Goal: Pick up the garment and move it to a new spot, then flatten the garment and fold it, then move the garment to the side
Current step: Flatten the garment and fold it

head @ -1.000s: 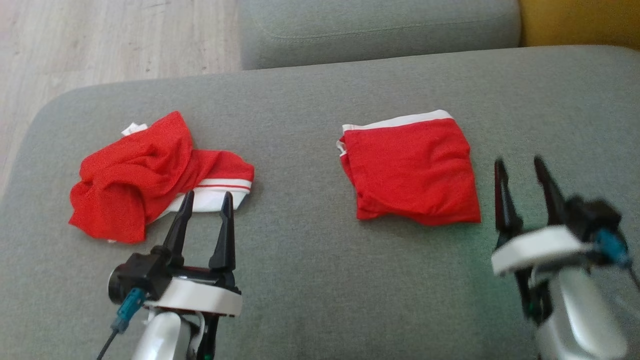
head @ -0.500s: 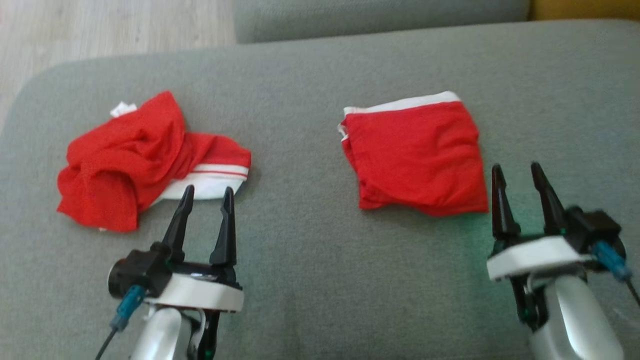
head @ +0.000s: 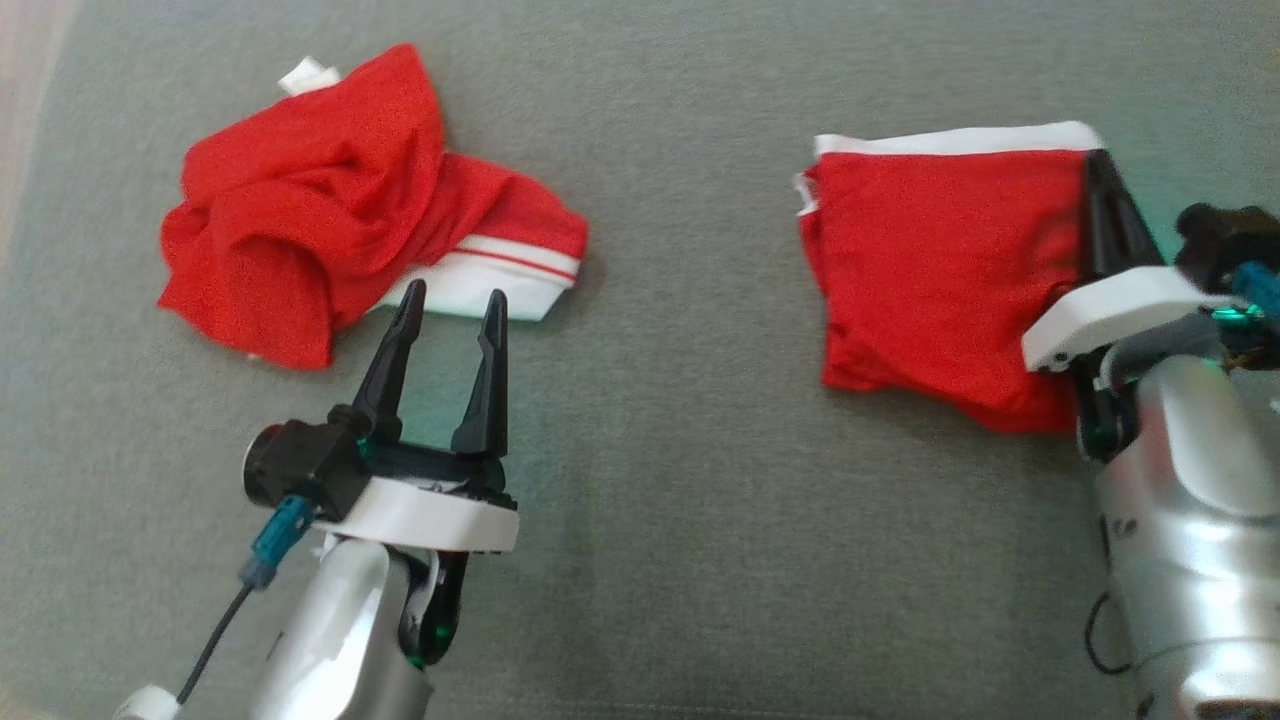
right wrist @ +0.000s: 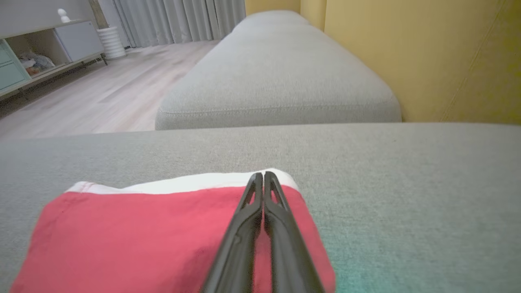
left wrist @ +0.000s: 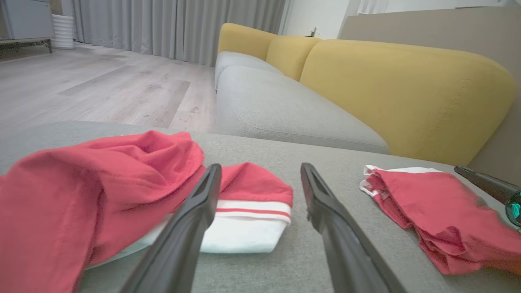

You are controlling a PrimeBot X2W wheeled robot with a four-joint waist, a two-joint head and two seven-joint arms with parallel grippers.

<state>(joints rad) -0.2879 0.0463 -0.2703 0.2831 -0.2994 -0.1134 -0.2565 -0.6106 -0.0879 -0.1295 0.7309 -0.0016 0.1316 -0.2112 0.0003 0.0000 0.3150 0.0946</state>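
A crumpled red garment (head: 300,200) with a white band lies at the left of the grey cushion (head: 700,500). My left gripper (head: 456,292) stands open just short of its white band, fingers apart with nothing between them; the left wrist view shows this gripper (left wrist: 261,167) and the crumpled garment (left wrist: 81,191) ahead to the left. A folded red garment (head: 940,270) with a white top edge lies at the right. My right gripper (head: 1098,155) is shut, its fingers pressed together over the folded garment's (right wrist: 142,236) right edge, tips (right wrist: 260,174) at the white band.
A second grey seat cushion (right wrist: 276,73) lies beyond this one. The yellow backrest (left wrist: 407,93) rises on the right. Wood floor (left wrist: 101,89) lies past the cushion's left edge. My right gripper's finger (left wrist: 484,183) shows at the right of the left wrist view.
The head camera has tilted down and closer. My right gripper has gone from open beside the folded garment to shut over its right edge. The left gripper stays open near the crumpled garment.
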